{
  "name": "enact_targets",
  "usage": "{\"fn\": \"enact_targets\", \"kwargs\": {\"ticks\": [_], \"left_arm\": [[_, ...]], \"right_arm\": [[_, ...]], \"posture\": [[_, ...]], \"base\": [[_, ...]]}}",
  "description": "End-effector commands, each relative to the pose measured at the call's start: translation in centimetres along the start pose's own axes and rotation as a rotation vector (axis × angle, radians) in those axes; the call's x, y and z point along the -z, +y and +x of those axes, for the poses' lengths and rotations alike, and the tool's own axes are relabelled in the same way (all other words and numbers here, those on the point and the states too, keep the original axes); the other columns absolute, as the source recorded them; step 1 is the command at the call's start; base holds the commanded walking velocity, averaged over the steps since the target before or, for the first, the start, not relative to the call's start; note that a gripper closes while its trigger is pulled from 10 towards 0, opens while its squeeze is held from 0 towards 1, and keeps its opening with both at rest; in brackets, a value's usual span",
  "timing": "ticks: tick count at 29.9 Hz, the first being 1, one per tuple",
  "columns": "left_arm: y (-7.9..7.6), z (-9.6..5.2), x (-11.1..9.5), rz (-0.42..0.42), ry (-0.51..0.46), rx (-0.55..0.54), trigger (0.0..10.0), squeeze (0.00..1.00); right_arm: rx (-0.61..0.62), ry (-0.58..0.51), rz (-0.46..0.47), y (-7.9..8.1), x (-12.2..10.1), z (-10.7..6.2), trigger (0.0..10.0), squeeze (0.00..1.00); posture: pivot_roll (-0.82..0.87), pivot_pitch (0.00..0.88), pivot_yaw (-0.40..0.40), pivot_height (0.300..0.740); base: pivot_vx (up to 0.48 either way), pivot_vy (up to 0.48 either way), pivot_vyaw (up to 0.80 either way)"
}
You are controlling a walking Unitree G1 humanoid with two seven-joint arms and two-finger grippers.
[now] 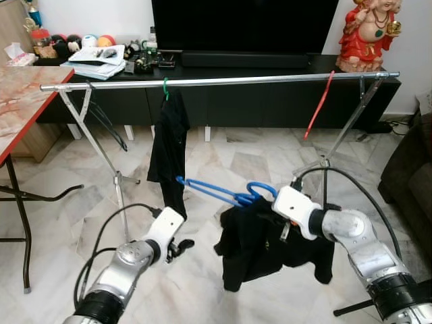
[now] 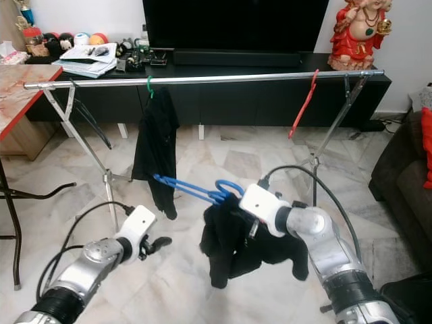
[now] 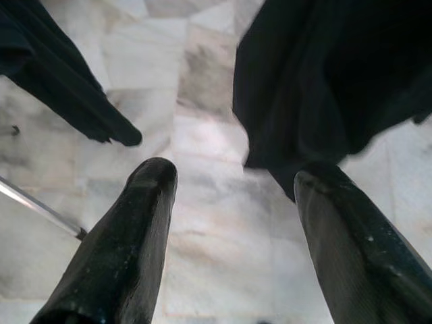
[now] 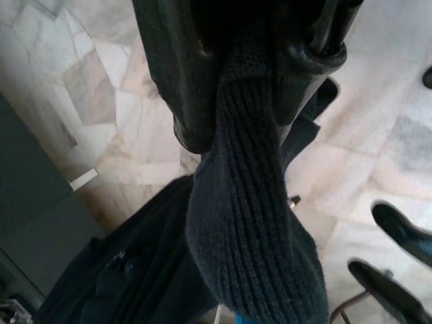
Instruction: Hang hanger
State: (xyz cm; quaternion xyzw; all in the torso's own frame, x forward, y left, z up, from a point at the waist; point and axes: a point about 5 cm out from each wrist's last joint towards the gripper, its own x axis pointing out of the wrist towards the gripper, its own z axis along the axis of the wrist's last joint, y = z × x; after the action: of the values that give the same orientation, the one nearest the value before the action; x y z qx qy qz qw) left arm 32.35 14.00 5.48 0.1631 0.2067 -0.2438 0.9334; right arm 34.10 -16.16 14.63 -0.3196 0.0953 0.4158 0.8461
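Right wrist view: right gripper (image 4: 250, 101) has both black fingers (image 4: 169, 74) clamped on a dark ribbed knit fold of the black garment (image 4: 256, 229), w/ pale marble floor (image 4: 405, 61) behind. Head views: that gripper sits at the collar of the garment (image 1: 263, 246), which hangs bunched from the blue hanger (image 1: 226, 194). Hanger is held below the rail (image 1: 223, 82), not on it; its hook end curls up just beside the right wrist, its long blue arms stick out toward robot's left, tip close to the hem of the black top (image 1: 169, 148). That top hangs from a green hanger (image 1: 165, 88) hooked on the rail, left of middle. Red hanger (image 1: 318, 108) hangs tilted near the rail's right end. Rail rests on crossed metal legs (image 1: 94, 138) at each end.

Left gripper (image 1: 181, 248) is in the air, well above the floor, left of the held garment & not touching it. Left wrist view: its two fingers (image 3: 128, 229) stand apart, nothing between them but floor; garment edge (image 3: 324, 81) just beyond the tips.

Behind the rack: dark TV unit (image 1: 270, 94) w/ TV (image 1: 243, 23), red figurine (image 1: 368, 34) at its right end, papers and small clutter (image 1: 101, 54) at left. Red-edged table (image 1: 20, 101) at far left, dark sofa (image 1: 408, 182) at far right.
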Motion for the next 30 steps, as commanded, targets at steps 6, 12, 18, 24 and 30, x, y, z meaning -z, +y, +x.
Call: {"fn": "enact_targets", "kwargs": {"ticks": [6,12,18,24,30], "left_arm": [[-0.1,0.9,-1.7,-0.035,-0.126,-0.109,10.0,0.0],[-1.5,1.3,-3.5,-0.093,-0.24,-0.018,10.0,1.0],[-2.1,1.5,-4.8,-0.101,-0.313,-0.002,10.0,1.0],[-2.6,1.5,-5.4,-0.093,-0.35,0.036,10.0,0.55],[-3.2,1.4,-6.3,-0.02,-0.371,0.092,10.0,0.0]], "right_arm": [[0.036,-0.129,0.017,-0.2,-4.1,-0.2,0.0,0.0],[0.028,-0.196,0.067,0.8,-6.1,0.3,0.0,0.0],[-0.005,-0.22,0.069,2.1,-7.5,0.8,0.0,0.0],[-0.014,-0.218,0.082,2.6,-7.8,1.1,0.0,0.0],[-0.02,-0.226,0.095,2.9,-8.5,1.6,0.0,0.0]], "posture": [[-0.12,0.106,-0.015,0.74],[-0.13,0.108,-0.016,0.74],[-0.12,0.108,-0.02,0.74],[-0.13,0.108,-0.019,0.74],[-0.12,0.108,-0.02,0.74]], "base": [[0.0,0.0,0.0],[0.0,0.0,0.0],[0.0,0.0,0.0],[0.0,0.0,0.0],[0.0,0.0,0.0]]}}
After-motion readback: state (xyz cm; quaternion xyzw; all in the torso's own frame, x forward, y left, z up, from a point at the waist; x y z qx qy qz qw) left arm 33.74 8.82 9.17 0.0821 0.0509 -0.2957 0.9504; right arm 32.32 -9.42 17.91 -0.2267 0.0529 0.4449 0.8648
